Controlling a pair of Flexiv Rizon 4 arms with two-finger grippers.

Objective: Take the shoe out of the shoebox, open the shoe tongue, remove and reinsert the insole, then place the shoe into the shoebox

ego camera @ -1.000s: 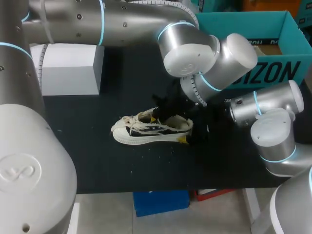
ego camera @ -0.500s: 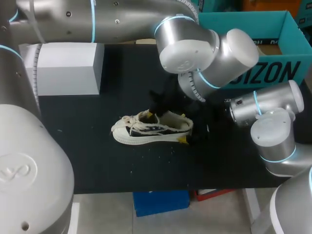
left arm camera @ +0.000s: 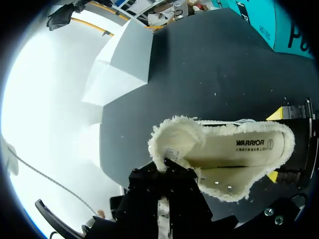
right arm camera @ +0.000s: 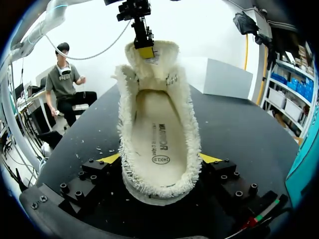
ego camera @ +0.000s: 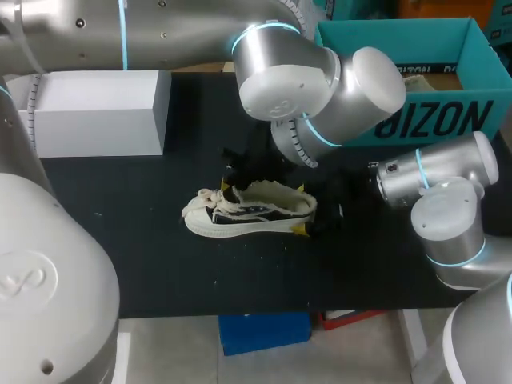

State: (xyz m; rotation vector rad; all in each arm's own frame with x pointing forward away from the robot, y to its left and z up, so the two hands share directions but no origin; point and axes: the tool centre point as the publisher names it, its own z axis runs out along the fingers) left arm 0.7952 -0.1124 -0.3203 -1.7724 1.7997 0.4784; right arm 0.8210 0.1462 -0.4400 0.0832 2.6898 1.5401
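Note:
A cream low-top shoe (ego camera: 248,213) stands upright on the black table (ego camera: 160,256), toe toward my left. My left gripper (ego camera: 228,186) is over the laces, shut on the shoe tongue (left arm camera: 172,144) and holding it up and forward. The mouth gapes, and the printed insole (right arm camera: 159,134) lies flat inside. My right gripper (right arm camera: 159,159) clasps the heel, one yellow fingertip (right arm camera: 110,158) pressed to each side of the fuzzy collar. The teal shoebox (ego camera: 384,28) stands open at the back right.
A white block (ego camera: 96,112) sits at the back left of the table. Small white crumbs lie on the table in front of the shoe. My left arm's big joints hang over the table's middle, just behind the shoe.
My left gripper has moved toward the toe with the tongue in it, folding it forward and widening the shoe's mouth. The right gripper and the shoe have stayed put.

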